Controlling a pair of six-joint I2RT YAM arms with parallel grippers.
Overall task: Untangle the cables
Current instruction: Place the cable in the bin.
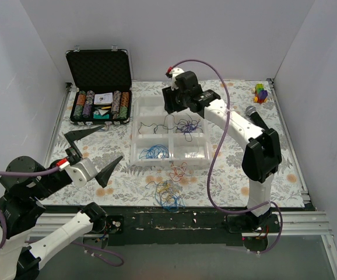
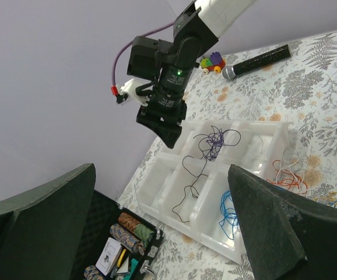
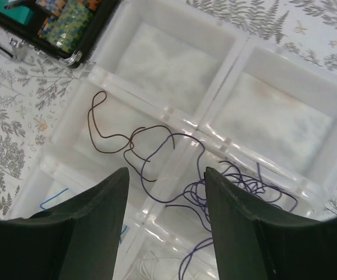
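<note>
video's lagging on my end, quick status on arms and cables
Left gripper open, empty, left of the tray. Right gripper open above black and purple strands draped over dividers. Mixed tangle on table, near side.

Cables (image 1: pixel 186 125) in tray (image 1: pixel 151 108), right of case (image 1: pixel 98 70)

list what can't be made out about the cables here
- Top external: the loose tangle on the table is too small to trace which strands cross.
- Right wrist: the purple cable passes behind the right gripper and off the bottom edge.
- Left wrist: the left gripper covers part of the blue cable and one end of the tray.
</note>
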